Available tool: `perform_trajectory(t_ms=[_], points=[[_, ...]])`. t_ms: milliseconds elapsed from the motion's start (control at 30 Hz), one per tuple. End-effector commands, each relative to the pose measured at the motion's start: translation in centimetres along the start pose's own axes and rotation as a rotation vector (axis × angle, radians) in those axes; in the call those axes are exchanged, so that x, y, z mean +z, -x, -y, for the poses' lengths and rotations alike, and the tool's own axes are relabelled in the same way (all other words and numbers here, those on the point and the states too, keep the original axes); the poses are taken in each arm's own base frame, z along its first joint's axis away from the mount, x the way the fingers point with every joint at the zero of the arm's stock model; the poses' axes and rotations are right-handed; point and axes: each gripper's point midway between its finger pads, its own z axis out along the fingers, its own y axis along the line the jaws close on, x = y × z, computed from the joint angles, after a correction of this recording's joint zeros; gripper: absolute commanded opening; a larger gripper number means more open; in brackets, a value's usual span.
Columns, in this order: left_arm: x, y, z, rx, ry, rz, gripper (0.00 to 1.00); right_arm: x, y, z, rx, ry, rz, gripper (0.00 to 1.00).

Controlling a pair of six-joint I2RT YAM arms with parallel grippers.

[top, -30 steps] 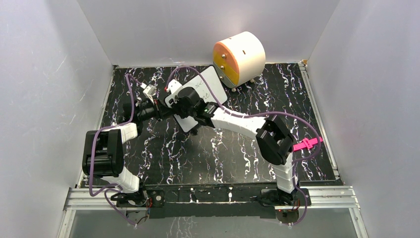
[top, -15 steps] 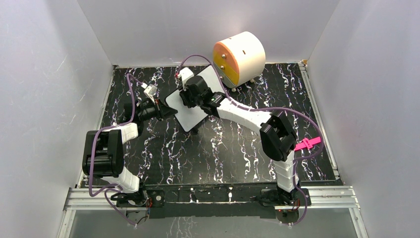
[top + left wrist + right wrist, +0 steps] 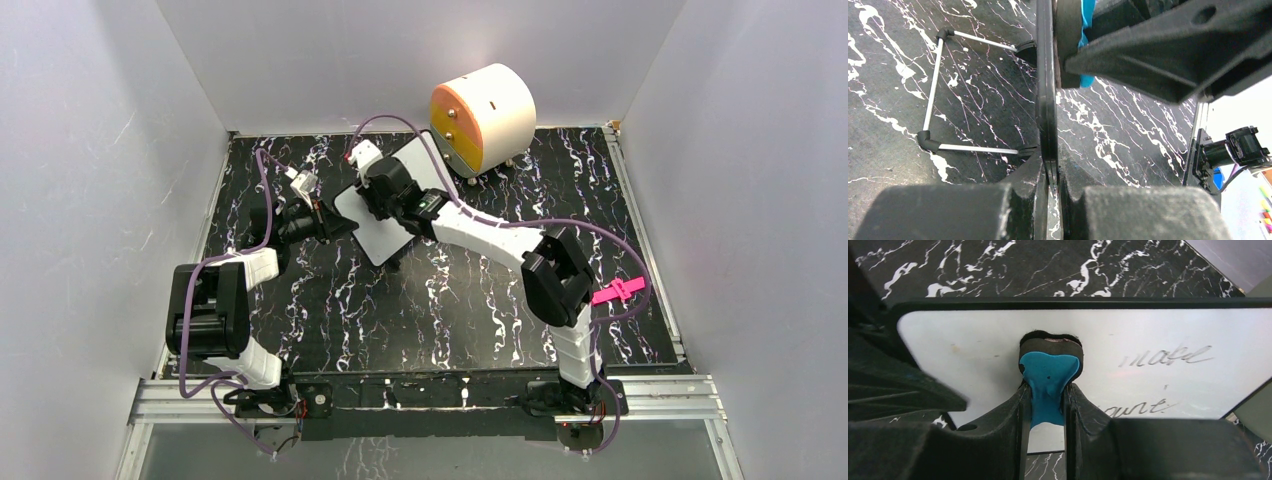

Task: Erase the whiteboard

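**Right wrist view.** The right gripper point(image 3: 1048, 390) has its jaws closed on a blue eraser point(image 3: 1050, 371). The eraser's black felt face appears to press against the whiteboard point(image 3: 963, 335), though we cannot confirm contact from this angle. Faint handwriting point(image 3: 1165, 356) lies to the right of the eraser.

**Left wrist view.** The left gripper point(image 3: 1050, 181) clamps the board's black frame at one edge. We see the board edge-on, with its wire stand point(image 3: 933, 90) resting on the marbled table point(image 3: 450, 300).

**Top view.** The board sits toward the far middle of the table, between the two grippers. A round cream-and-orange drawer unit point(image 3: 483, 115) stands near its far corner.
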Motion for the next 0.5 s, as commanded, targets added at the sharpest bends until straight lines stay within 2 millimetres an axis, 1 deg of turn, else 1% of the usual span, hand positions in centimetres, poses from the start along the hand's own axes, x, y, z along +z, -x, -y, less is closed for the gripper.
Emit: perform_trajectory(t_ms=[0, 67, 133, 267, 367, 467], points=[[0.6, -1.8, 2.3, 0.052, -0.098, -0.067, 0.00, 0.1, 2.1, -5.5, -0.081, 0.134, 0.085, 0.17], [0.6, -1.8, 2.3, 0.052, -0.096, -0.069, 0.00, -0.2, 2.3, -6.3, -0.102, 0.163, 0.093, 0.17], [0.6, -1.8, 2.2, 0.053, -0.094, -0.071, 0.00, -0.4, 2.4, -6.6, -0.120, 0.181, 0.100, 0.17], [0.6, -1.8, 2.1, 0.057, -0.089, -0.073, 0.00, -0.5, 2.9, -6.1, -0.148, 0.163, 0.119, 0.16], [0.5, -1.9, 2.1, 0.057, -0.086, -0.074, 0.00, 0.2, 2.9, -4.4, -0.134, 0.094, 0.109, 0.16], [0.5, -1.9, 2.1, 0.057, -0.086, -0.075, 0.00, 1.1, 2.5, -1.5, -0.058, 0.027, 0.076, 0.16]])
